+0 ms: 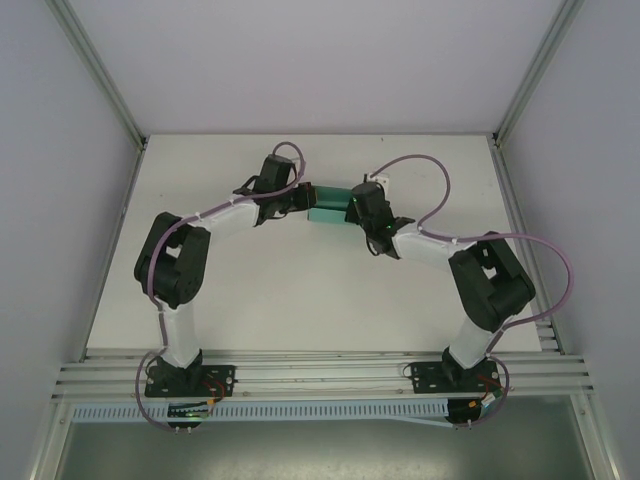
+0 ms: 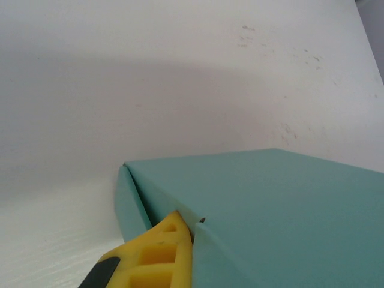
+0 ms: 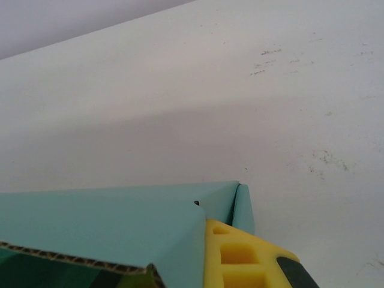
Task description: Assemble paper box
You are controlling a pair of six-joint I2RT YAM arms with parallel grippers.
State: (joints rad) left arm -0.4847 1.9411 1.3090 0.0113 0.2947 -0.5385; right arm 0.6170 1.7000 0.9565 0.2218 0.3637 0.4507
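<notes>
Paper box (image 1: 330,204): it's sitting toward the far-middle of the white table (image 1: 300,300), teal-green and looking folded up into a box rather than lying flat.
Box, left wrist cam: a broad teal top panel (image 2: 288,204) is filling the lower right, with a narrow end flap (image 2: 129,204) standing slightly ajar at the corner.
Box, right wrist cam: the teal panel (image 3: 108,219) is running across the lower left, showing a raw corrugated edge (image 3: 78,259) along the bottom and a small end flap (image 3: 243,207) at its corner.
Left gripper (image 1: 299,198): I'm pressing in at the box's left end. One yellow finger (image 2: 162,255) is poking into the gap between the end flap and the top panel, touching the card. The other finger is hiding behind the box, but the jaws are shut; I can't tell whether I'm actually pinching anything.
Right gripper (image 1: 351,208): I'm meeting the box's right end. A yellow finger (image 3: 240,261) is sitting right against the panel, just under the corner flap. Can't tell the opening here.
Arms: both are reaching inward from the near edge, wrists facing each other across the box.
</notes>
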